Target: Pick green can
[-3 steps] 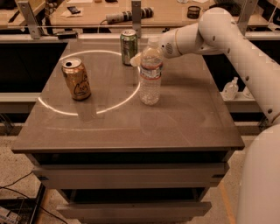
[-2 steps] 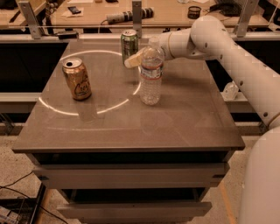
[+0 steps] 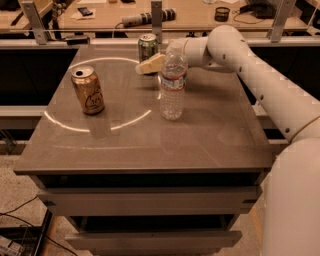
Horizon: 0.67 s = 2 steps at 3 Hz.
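Observation:
The green can (image 3: pixel 147 46) stands upright near the far edge of the table, silver top showing. My gripper (image 3: pixel 148 65) reaches in from the right, its pale fingers (image 3: pixel 151 64) just in front of and below the can, close to its base. The white arm (image 3: pixel 250 65) crosses behind the clear water bottle (image 3: pixel 173 80), which hides the wrist. I cannot tell whether the fingers touch the can.
An orange-gold can (image 3: pixel 88 90) with cursive script stands on the left of the grey table (image 3: pixel 140 145). The water bottle stands mid-table, right beside the gripper. A bright ring of light lies on the tabletop. A cluttered workbench (image 3: pixel 150 15) runs behind.
The gripper has moved left along the far side of the bottle, ending in front of the green can. The cans and the bottle have not moved.

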Each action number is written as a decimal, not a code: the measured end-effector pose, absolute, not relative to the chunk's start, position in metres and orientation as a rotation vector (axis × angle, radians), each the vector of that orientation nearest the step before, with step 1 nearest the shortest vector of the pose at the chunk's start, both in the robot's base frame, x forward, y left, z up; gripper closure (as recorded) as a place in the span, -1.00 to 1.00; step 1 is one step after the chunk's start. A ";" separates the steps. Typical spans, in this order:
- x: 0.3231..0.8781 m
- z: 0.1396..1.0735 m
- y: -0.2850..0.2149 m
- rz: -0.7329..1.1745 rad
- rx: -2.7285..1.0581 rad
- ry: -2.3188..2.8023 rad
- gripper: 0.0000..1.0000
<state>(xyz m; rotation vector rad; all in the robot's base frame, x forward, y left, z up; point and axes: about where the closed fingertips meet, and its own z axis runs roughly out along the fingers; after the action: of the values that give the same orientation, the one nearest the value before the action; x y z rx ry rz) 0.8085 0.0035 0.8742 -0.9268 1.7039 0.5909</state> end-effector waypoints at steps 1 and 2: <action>0.823 0.873 0.006 0.610 -0.926 1.706 -1.00; 0.832 0.874 0.006 0.635 -0.916 1.717 -0.70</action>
<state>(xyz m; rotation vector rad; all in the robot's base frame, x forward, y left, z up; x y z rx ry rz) 0.8315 0.0059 0.8743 -0.9158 1.7175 0.6352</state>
